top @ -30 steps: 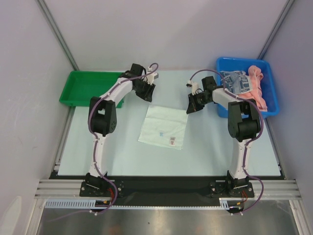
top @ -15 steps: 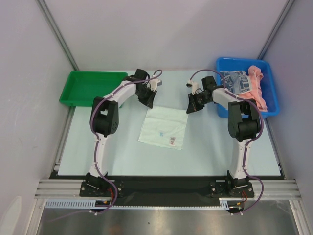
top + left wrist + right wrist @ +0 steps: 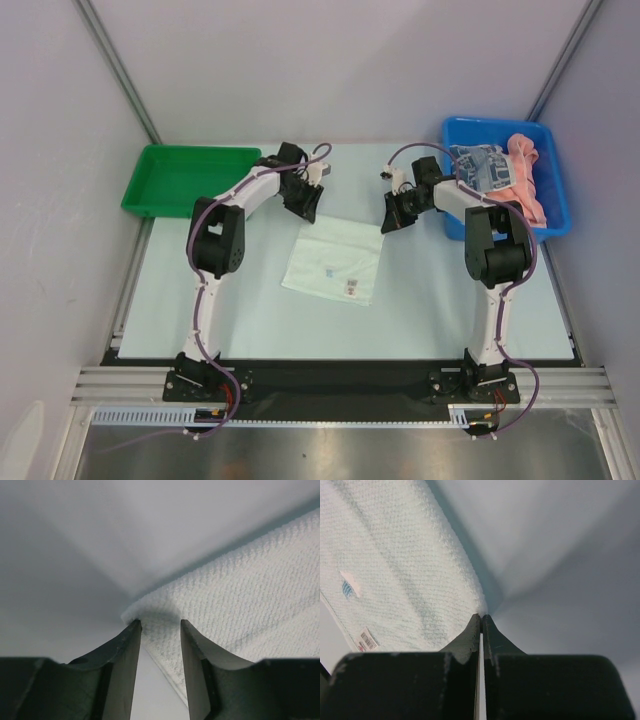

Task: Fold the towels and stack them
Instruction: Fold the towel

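The left gripper (image 3: 160, 623) has slid to the upper-left corner of the white towel (image 3: 333, 257), half open around it and not gripping, while the right gripper (image 3: 481, 615) sits pinched shut at the other corner, ready to fold.

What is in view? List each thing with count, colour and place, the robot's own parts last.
table: one, pale blue-grey, under everything
blue bin: one, blue, far right
green tray: one, green, far left
white towel: one, white with small labels, flat at the table's centre
patterned towel: one, white with blue-grey pattern, in the blue bin
pink towel: at least one, salmon-pink, in the blue bin
left arm: one, white and black, jaws parted at the white towel's far-left corner
right arm: one, white and black, jaws closed at its far-right corner
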Robot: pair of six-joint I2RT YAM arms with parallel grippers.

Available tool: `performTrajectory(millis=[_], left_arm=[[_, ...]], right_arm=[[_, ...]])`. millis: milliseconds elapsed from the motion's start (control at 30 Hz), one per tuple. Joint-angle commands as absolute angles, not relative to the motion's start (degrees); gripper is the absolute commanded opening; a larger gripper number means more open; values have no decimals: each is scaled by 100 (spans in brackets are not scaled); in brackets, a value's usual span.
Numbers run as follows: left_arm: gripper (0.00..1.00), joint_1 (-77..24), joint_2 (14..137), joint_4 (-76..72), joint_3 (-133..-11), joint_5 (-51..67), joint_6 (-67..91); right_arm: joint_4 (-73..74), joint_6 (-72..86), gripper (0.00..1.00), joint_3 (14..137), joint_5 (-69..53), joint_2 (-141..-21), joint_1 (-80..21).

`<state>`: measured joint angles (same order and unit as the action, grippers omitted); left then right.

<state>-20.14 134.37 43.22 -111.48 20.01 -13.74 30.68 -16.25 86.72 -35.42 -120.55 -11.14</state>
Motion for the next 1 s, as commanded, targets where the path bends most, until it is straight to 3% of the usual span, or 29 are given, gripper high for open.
performTrajectory(millis=[0,467,700,833,867,933,967], left_arm=[[45,-1986,13192,4087,-11417,1907,-1494],[49,-1916,13684,4447,-11935,2047,-1960],[46,-1925,14053,4675,-12172,2180,-1942],[27,-1925,14098,4702,-12278,2197,-1934],[13,-1925,14072,4702,-12270,2223,-1916],[0,-1925,14019,4746,-12287,2259,-1899],[0,-1934,13923,4755,-12278,2276,-1881]], right_arm=[[3138,-1652,0,8894,-3621,-12120,-1090],[3208,-1696,0,8939,-3674,-12190,-1081],[3234,-1723,0,8991,-3674,-12225,-1081],[3269,-1740,0,9009,-3648,-12252,-1081],[3270,-1740,0,9009,-3647,-12252,-1090],[3278,-1732,0,9018,-3595,-12217,-1090],[3278,-1731,0,9018,-3569,-12182,-1099]])
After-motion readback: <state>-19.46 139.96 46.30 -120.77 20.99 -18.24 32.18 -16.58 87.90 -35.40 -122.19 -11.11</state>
